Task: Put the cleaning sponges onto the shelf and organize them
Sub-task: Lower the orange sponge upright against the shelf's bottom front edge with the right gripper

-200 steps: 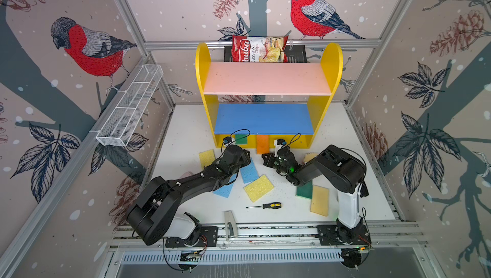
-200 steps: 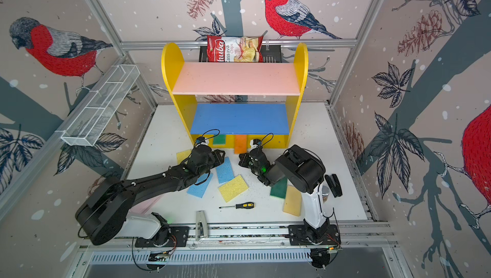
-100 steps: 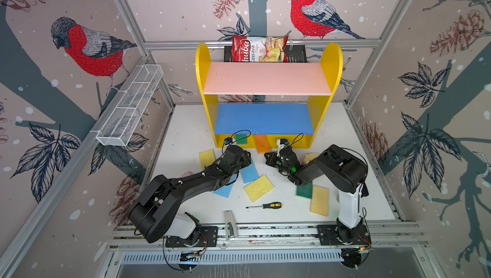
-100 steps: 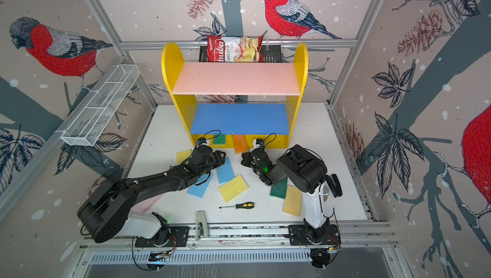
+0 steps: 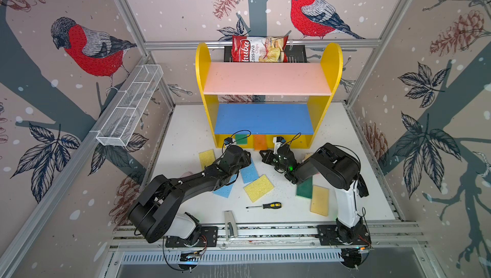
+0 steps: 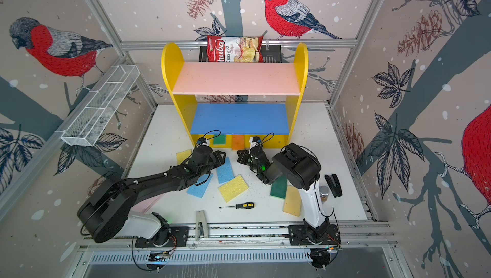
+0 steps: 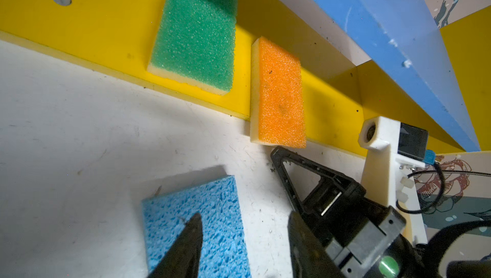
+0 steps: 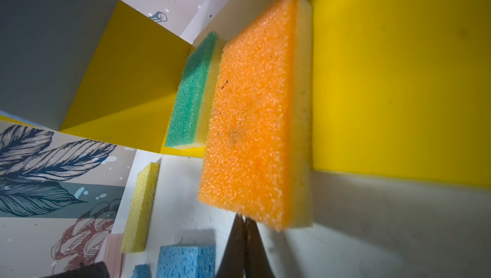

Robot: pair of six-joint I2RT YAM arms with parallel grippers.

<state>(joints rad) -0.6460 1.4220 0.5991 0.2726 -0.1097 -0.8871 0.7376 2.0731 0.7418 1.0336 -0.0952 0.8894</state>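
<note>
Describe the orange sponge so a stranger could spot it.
Find the yellow shelf at the back and look under its blue board, on its base. Two sponges lie there; the orange sponge is the one overhanging the front edge, right of the green sponge.

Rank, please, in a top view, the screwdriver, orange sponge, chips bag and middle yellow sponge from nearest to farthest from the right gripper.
1. orange sponge, on the shelf, by the right gripper
2. yellow sponge, table centre
3. screwdriver, table front
4. chips bag, behind the shelf
</note>
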